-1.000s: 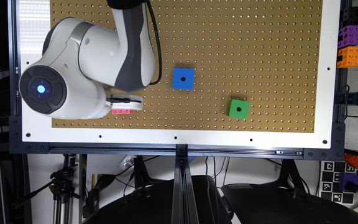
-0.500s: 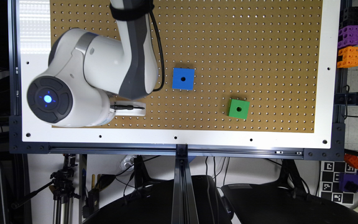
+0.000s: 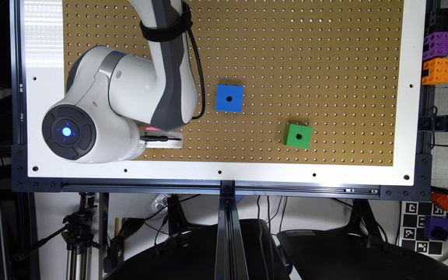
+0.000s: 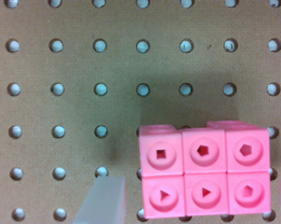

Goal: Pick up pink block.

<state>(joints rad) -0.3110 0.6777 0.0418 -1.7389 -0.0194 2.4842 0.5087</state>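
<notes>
Since a second ago the arm (image 3: 130, 101) has shifted toward the exterior view's right and now covers the pink block (image 4: 203, 170), of which you see only a pink sliver beneath the wrist. Up close, the block lies flat on the pegboard (image 3: 305, 58): bright pink, two rows of three round studs with small shaped recesses. The gripper (image 4: 191, 205) stands open around it, one translucent finger (image 4: 102, 200) just beside the block, the other cut off at the frame edge.

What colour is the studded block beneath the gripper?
Bright pink block; the wrist view shows it best.
</notes>
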